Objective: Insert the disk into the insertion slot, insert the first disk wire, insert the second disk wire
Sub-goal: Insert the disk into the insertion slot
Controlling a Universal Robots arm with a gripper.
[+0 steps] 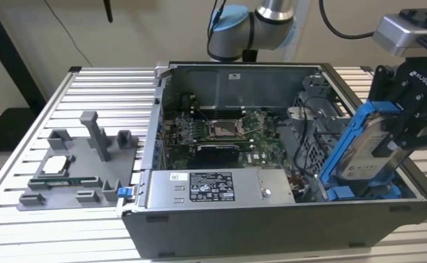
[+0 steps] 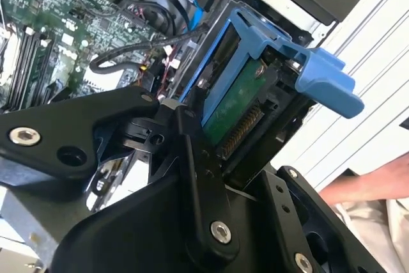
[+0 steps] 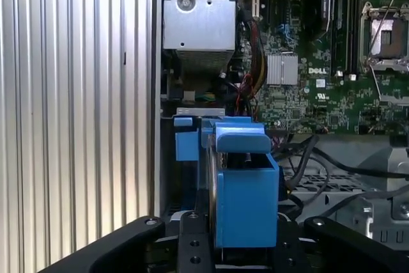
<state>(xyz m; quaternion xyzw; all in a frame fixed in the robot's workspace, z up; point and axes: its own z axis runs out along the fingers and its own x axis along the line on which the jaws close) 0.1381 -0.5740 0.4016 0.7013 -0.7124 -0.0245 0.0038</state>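
Observation:
My gripper (image 1: pixel 393 143) is shut on the disk (image 1: pixel 368 156), a silver drive with a white label in a bright blue carrier. The disk hangs steeply tilted at the exterior view's right end of the open computer case. Its lower end sits at the blue rails of the insertion slot (image 1: pixel 353 193). In the second wrist view the disk's green circuit board (image 2: pixel 234 103) and blue carrier tab (image 2: pixel 323 76) show between my black fingers (image 2: pixel 192 158). The first wrist view has the blue carrier (image 3: pixel 245 196) in my gripper (image 3: pixel 246 247), above the slot's blue tab (image 3: pixel 184 142). Loose black wires (image 2: pixel 128 55) lie beside the slot.
A labelled grey power-supply box (image 1: pixel 221 187) sits at the case front, with the green motherboard (image 1: pixel 221 131) behind it. On the slatted table at the exterior view's left stands a grey fixture (image 1: pixel 81 164) holding small parts. A person's hand (image 2: pixel 377 183) is beside the case.

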